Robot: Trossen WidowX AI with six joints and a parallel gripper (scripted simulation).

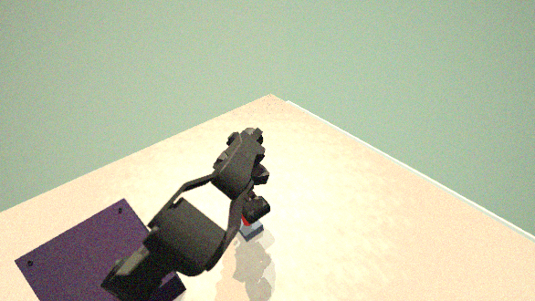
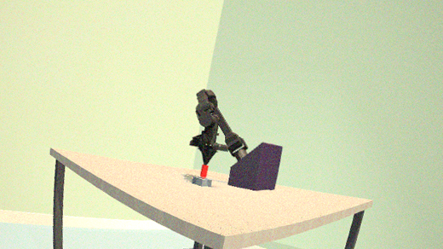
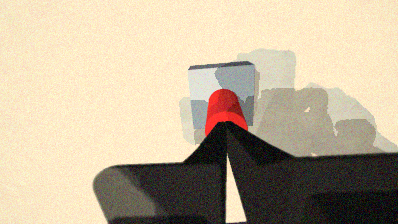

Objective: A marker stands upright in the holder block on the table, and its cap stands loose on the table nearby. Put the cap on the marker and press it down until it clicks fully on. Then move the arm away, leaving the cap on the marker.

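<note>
The red cap (image 1: 246, 222) (image 2: 204, 171) (image 3: 223, 104) stands upright over the grey holder block (image 1: 252, 232) (image 2: 202, 181) (image 3: 202, 82). No marker body shows apart from the red piece, so the marker is hidden and how far down the cap sits cannot be told. My gripper (image 2: 205, 164) (image 3: 224, 127) points down and is shut with nothing between the fingers. Its joined tips are at the cap's top face and appear to touch it, a little toward the near edge in the wrist view. In the top view the hand hides the tips and the cap's top.
The purple base block (image 1: 82, 255) (image 2: 254, 171) stands on the table (image 1: 365, 219) (image 2: 182, 208) behind the arm. The arm arches from it over to the holder. Shadows of the arm lie beside the holder. No other loose object shows on the table.
</note>
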